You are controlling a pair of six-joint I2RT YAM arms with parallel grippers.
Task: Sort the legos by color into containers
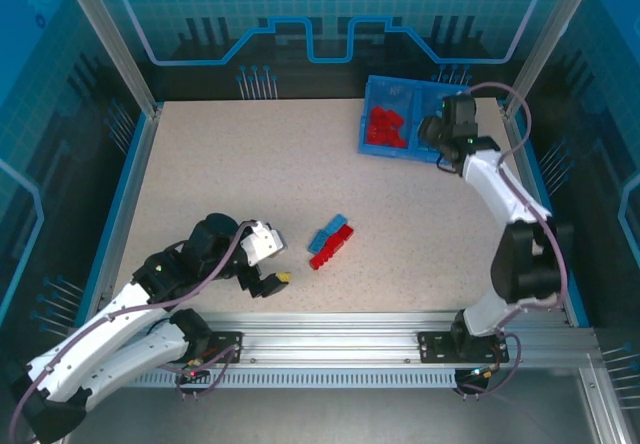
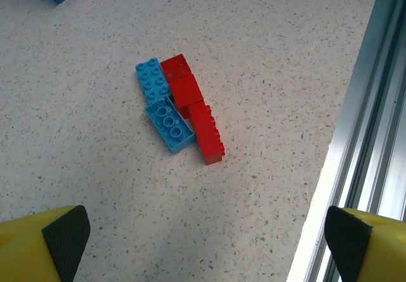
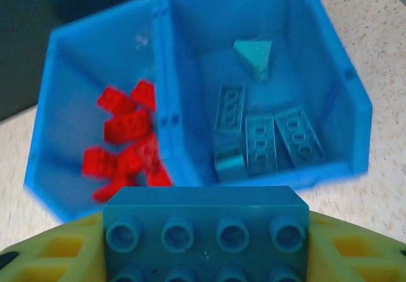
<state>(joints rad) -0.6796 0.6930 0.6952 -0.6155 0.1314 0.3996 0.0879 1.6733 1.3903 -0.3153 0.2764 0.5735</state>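
- okay, nearest to you: left gripper (image 1: 278, 256) sits well above the table (image 1: 230, 174) close to the near rail (image 2: 371, 136), jaws spread wide, nothing between them. in the left wrist view its black pads (image 2: 66, 231) sit at the two bottom corners with bare table between.
- just ahead of it, mid table: loose legos (image 1: 331, 241) in one tight cluster, all touching, well apart from the bin.
  - two light blue ones, one studs up, the other upside down, end to end: (image 2: 152, 79) and (image 2: 170, 124).
  - red ones run alongside them: (image 2: 184, 85) and, on its side, (image 2: 206, 133).
- far right: right gripper (image 1: 445, 129) hangs over the bin (image 1: 398, 92), pinching a held light blue brick (image 3: 206, 221) between its yellow fingers (image 3: 57, 256), studs facing the wrist camera.
- bin at the far right corner of the table, divider (image 3: 162, 91) splits it in two.
  - left compartment: red bricks (image 3: 124, 142) piled loosely; you see the same pile from above (image 1: 385, 127).
  - right compartment: light blue bricks (image 3: 260, 139) lying flat near the front wall, plus one tipped up on a corner (image 3: 254, 56) toward the back.
- wrist view is blurry here, so you can't get an exact brick count.
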